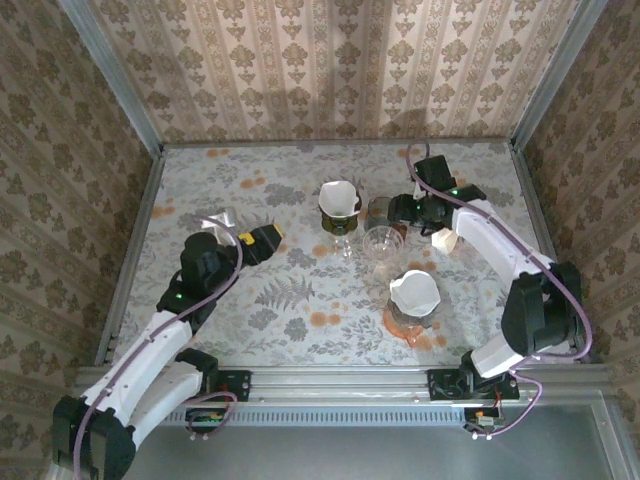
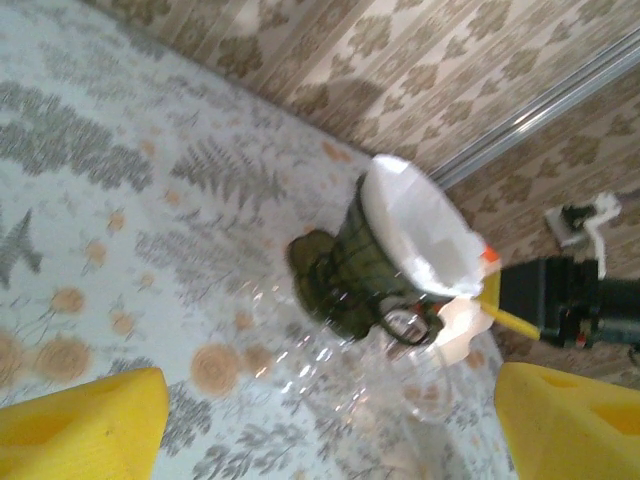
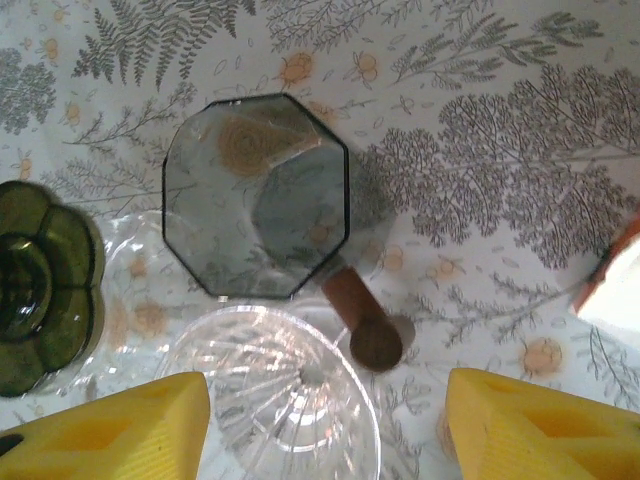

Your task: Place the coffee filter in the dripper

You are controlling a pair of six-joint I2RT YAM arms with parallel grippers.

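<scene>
I'm looking down from the overhead camera, and the left gripper (image 1: 262,240) is hovering well above the floral tablecloth (image 1: 250,320) at centre left. On its wrist camera its blunt yellow fingers (image 2: 80,425) are standing wide apart in the two bottom corners, gripping nothing.

The coffee filter (image 2: 415,225) is sitting right of centre in that view. It is a white, matte paper cone with a soft wavy rim, nested in the mouth of the green dripper (image 2: 365,265). That dripper is dark, glossy moulded glass, and it is showing tilted on its scalloped foot. From above, the filter (image 1: 338,197) is lying just above the frame's middle.

In front of it, a clear ribbed dripper (image 2: 340,375) is catching the light. It is almost see-through against the cloth.

The right gripper (image 1: 392,210) is hanging to the right of the green dripper. Its wrist camera is pointing down at a tilt, and the yellow fingers (image 3: 540,430) are spread wide at the bottom edge, empty as far as I can tell. The clear ribbed dripper (image 3: 285,400) is showing between them.

Above that, an octagonal smoky-glass dripper (image 3: 255,195) is resting on the cloth, with a round wooden handle (image 3: 360,315) jutting toward the lower right. At the left edge I'm seeing the green dripper's flower-shaped foot (image 3: 40,285).

Lower right in the overhead view, a second white filter (image 1: 413,290) is sitting in an amber dripper (image 1: 405,322).
</scene>
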